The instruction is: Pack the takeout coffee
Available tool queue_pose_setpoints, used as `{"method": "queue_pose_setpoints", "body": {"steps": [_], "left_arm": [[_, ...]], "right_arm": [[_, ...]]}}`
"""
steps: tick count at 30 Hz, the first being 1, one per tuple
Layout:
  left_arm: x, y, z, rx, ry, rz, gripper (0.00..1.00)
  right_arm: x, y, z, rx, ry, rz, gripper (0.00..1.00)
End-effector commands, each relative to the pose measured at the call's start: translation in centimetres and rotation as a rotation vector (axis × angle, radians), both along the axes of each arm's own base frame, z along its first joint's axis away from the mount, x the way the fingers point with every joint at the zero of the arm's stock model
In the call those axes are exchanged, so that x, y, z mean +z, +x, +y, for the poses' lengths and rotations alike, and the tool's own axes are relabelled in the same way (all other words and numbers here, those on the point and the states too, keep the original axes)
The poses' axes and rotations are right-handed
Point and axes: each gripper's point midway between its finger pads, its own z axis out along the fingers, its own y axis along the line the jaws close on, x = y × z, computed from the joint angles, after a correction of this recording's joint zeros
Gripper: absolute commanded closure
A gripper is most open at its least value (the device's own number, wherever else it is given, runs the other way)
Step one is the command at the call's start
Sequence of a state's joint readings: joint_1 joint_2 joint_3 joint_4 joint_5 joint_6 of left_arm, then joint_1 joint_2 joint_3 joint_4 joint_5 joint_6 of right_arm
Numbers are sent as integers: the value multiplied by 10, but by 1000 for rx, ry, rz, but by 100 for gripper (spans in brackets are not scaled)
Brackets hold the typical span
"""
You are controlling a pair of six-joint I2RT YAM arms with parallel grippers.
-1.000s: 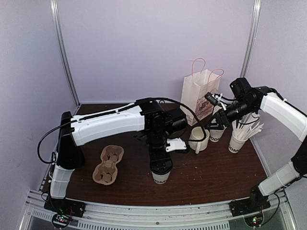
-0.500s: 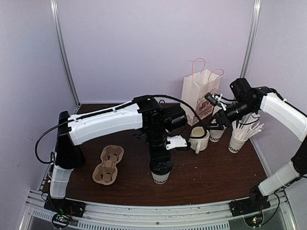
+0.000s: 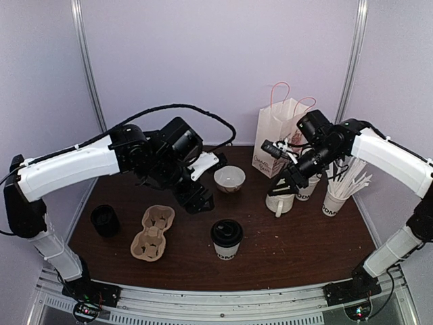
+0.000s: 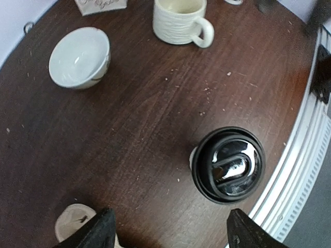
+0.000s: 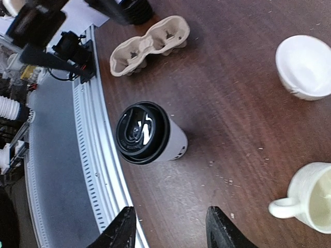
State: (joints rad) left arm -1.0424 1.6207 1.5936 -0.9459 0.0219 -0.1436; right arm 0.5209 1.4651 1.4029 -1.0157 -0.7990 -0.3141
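left fingers (image 4: 101, 230): spread wide, nothing between them; raised above the tabletop (image 3: 304, 244), left of and behind the lidded cup (image 3: 226, 238).
change, left arm: a second ago the fingers were straight down on the lidded cup. They have let go, and the arm has swung back and to the left.
lidded cup: stands free and upright at front centre on the tabletop, black lid on, same spot as before; not in the carrier.
carrier (image 3: 153, 232): brown pulp tray, left of the lidded cup, both pockets unfilled, not moved.
right fingers (image 5: 121, 227): apart, holding nothing; over the mug (image 3: 279, 201).
change, right arm: has shifted left and forward from beside the bag (image 3: 281, 135).
second cup (image 3: 308, 191): partly hidden behind the right arm, just right of the mug, in front of the bag; lid cannot be made out.
newly uncovered: white bowl (image 3: 230, 179) behind the lidded cup, and a black round item (image 3: 105, 220) left of the carrier; the left arm hid both earlier.
stirrer cup (image 3: 333, 203): far right, unchanged.
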Motion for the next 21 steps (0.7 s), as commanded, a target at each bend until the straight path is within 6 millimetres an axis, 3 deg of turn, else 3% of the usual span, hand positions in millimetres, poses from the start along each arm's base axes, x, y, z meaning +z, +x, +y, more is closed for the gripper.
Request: {"method": "queue_pose_setpoints", "body": {"steps": [1, 5, 10, 15, 21], "left_arm": [[-7, 14, -20, 185, -291, 172, 23], [-32, -6, -28, 157, -367, 361, 24], [-67, -19, -32, 206, -389, 524, 30], [-71, -21, -35, 225, -472, 569, 31], [-86, -18, -33, 259, -431, 574, 37]], "right_arm": [[-28, -31, 25, 61, 35, 220, 52], [-51, -53, 39, 103, 31, 316, 54], [-73, -59, 52, 122, 32, 443, 57], [-74, -52, 64, 124, 53, 502, 59], [-84, -46, 70, 115, 39, 544, 62]]}}
